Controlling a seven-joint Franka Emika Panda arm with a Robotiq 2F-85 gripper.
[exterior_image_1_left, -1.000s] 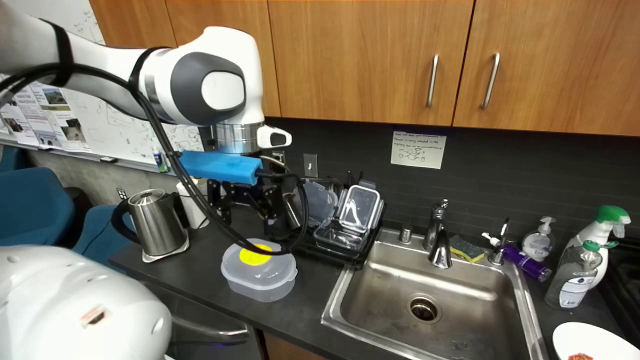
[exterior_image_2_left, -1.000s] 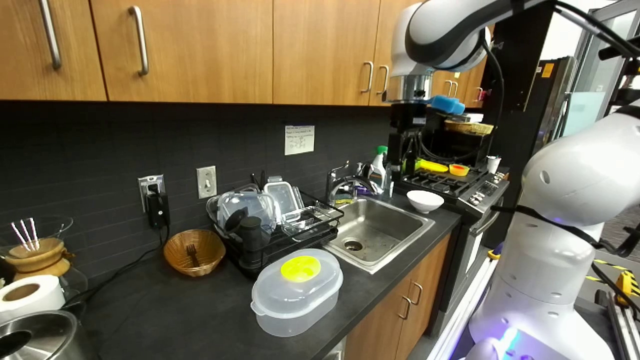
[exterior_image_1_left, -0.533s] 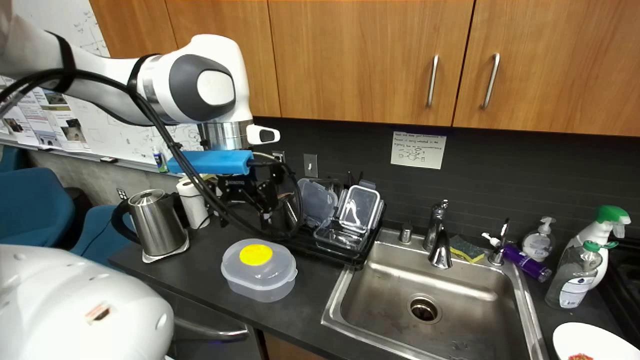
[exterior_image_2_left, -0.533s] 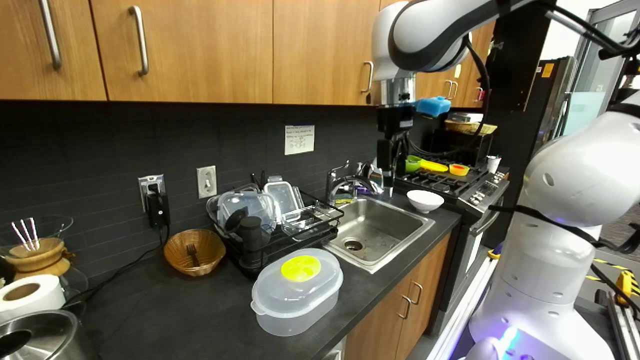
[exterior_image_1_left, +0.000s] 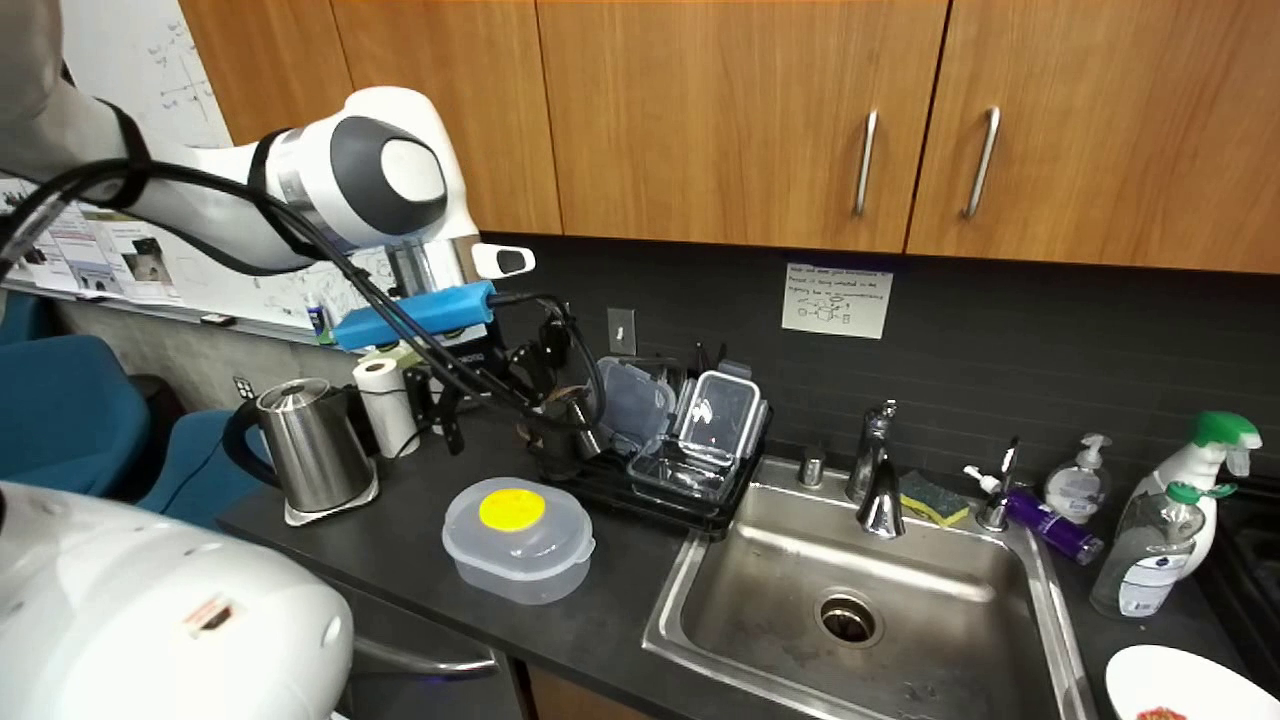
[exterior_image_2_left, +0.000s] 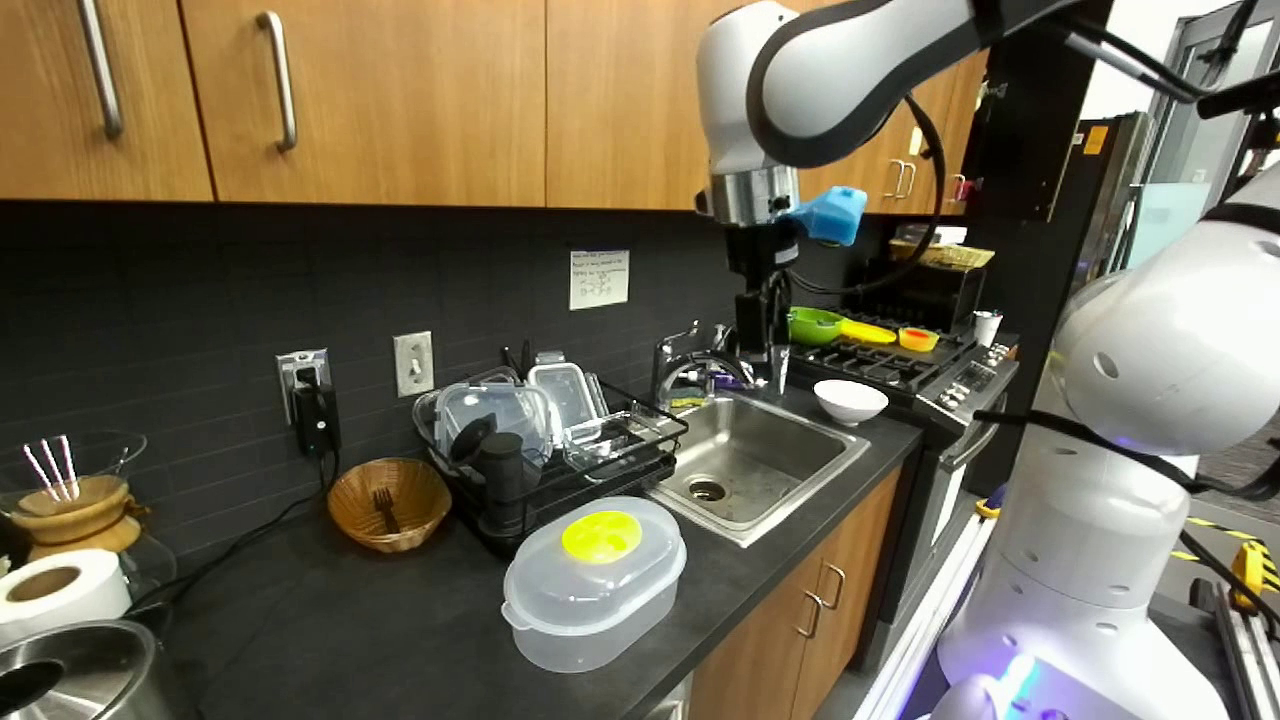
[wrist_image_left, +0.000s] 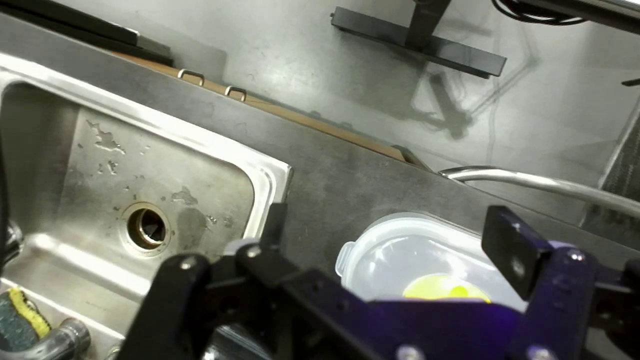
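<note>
The gripper (wrist_image_left: 395, 239) hangs over the dark counter (exterior_image_2_left: 330, 620), its 2 fingers (wrist_image_left: 512, 250) spread wide; how high is hard to judge. The translucent lidded container (exterior_image_2_left: 597, 587), topped with a yellow oval (exterior_image_2_left: 601, 537), sits on the counter beside the black dish rack (exterior_image_1_left: 668, 508), near the sink (exterior_image_1_left: 770, 600).

White arm (exterior_image_2_left: 870, 75), black cables (exterior_image_1_left: 335, 258), black tool (wrist_image_left: 391, 232)

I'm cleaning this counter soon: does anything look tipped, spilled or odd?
One thing: by the back corner of the sink, the purple bottle seems to lie on its side, while the soap dispenser beside it stands upright. The wet-looking patches in the sink are ordinary. The lidded container sits flat on the counter.
</note>
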